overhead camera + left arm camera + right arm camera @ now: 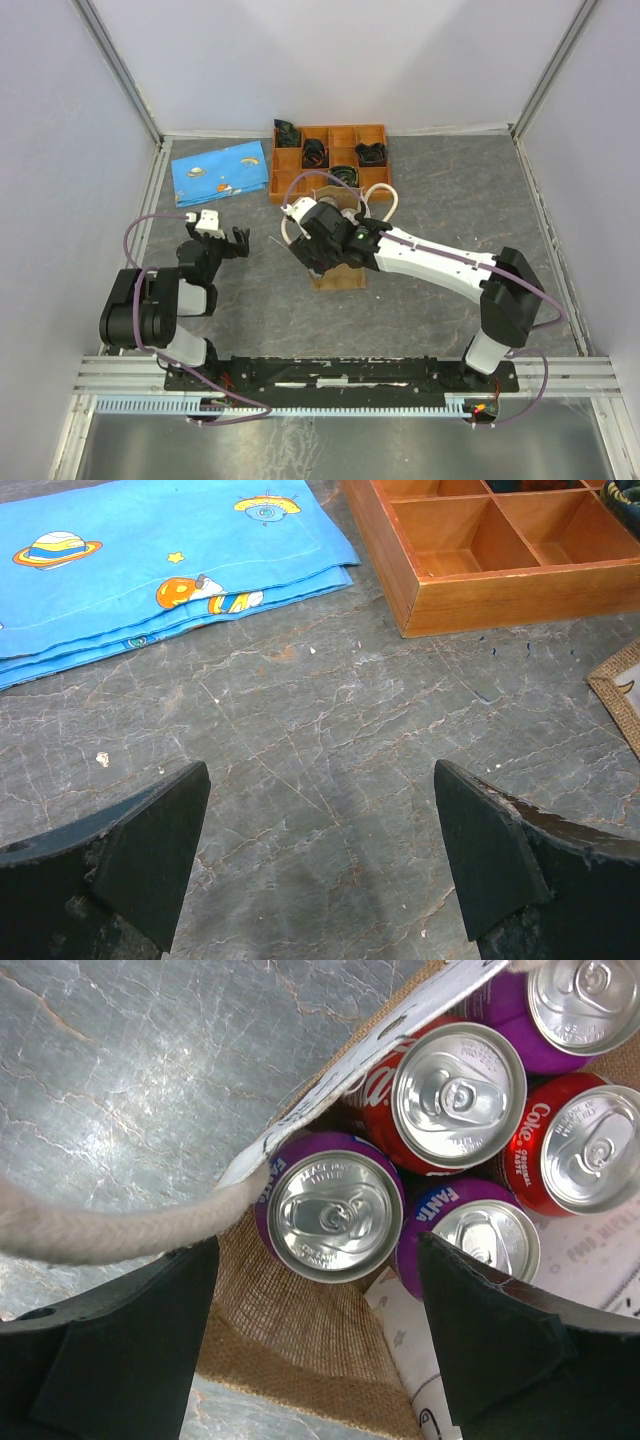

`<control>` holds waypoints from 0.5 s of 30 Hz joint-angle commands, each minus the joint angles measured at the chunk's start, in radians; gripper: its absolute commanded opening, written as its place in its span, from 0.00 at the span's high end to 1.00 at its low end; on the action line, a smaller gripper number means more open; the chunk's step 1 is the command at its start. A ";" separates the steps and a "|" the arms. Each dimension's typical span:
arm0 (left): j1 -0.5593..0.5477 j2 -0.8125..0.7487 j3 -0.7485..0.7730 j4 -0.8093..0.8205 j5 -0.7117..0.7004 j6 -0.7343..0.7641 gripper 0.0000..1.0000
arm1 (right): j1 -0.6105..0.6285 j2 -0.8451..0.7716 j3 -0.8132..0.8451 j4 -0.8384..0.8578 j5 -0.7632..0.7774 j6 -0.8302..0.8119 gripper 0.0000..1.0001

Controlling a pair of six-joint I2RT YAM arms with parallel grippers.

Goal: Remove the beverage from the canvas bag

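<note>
The canvas bag at the centre of the table holds tight-packed Fanta cans and Coke cans. The right gripper fingers gape wide above them, and the left gripper is likewise wide.

Top view: your canvas bag mostly hidden beneath right arm; tray contents too small to name. Right wrist view: corner purple can cut by frame edge.

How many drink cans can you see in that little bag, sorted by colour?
Purple cans: 3
Red cans: 2
Total: 5 cans showing in the bag, as seen from the right wrist view.
</note>
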 commanded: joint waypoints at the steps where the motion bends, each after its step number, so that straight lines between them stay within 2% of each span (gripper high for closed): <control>1: 0.006 -0.003 -0.003 0.057 0.013 0.049 0.01 | 0.018 0.049 0.006 -0.004 -0.068 -0.010 0.11; 15: 0.006 -0.003 -0.003 0.057 0.012 0.049 0.01 | 0.015 0.113 -0.040 0.046 -0.019 -0.007 0.11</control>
